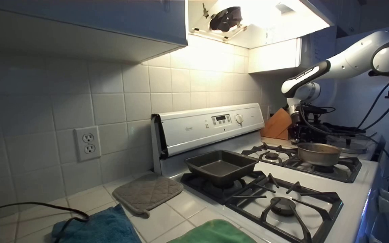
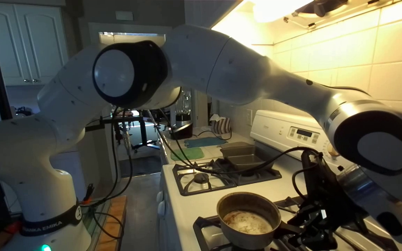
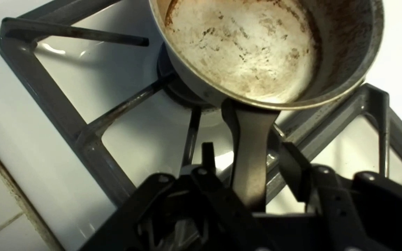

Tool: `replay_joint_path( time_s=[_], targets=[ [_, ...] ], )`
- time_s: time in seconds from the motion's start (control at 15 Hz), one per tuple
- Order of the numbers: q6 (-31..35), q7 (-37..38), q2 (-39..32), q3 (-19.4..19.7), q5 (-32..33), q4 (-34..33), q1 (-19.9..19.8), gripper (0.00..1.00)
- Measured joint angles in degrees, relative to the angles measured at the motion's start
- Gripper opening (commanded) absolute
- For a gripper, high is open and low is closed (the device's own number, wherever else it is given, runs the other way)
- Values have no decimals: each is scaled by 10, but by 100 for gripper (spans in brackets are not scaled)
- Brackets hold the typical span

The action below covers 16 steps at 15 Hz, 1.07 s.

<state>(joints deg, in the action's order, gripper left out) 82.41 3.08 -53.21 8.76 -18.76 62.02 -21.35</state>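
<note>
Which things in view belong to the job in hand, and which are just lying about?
Seemingly in the job:
Saucepan
Its handle, seen between the open fingers
Grate under the saucepan

Apparently just lying about:
Square pan
Quilted potholder
Blue cloth
Green cloth or mat
Wooden block
Lid

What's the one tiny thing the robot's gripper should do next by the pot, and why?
Probably ease the open gripper back from the handle: gaps show on both sides of it, and the pot sits on the burner grate.
</note>
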Motion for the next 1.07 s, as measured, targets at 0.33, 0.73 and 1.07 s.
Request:
replay_joint_path(
  time_s=[0.33,0.73,1.07],
  targets=[
    [-15,1,2,0,0,0,9,80],
    [-46,2,8,7,0,0,17,41],
    [-47,3,10,18,10,0,23,8]
  ],
)
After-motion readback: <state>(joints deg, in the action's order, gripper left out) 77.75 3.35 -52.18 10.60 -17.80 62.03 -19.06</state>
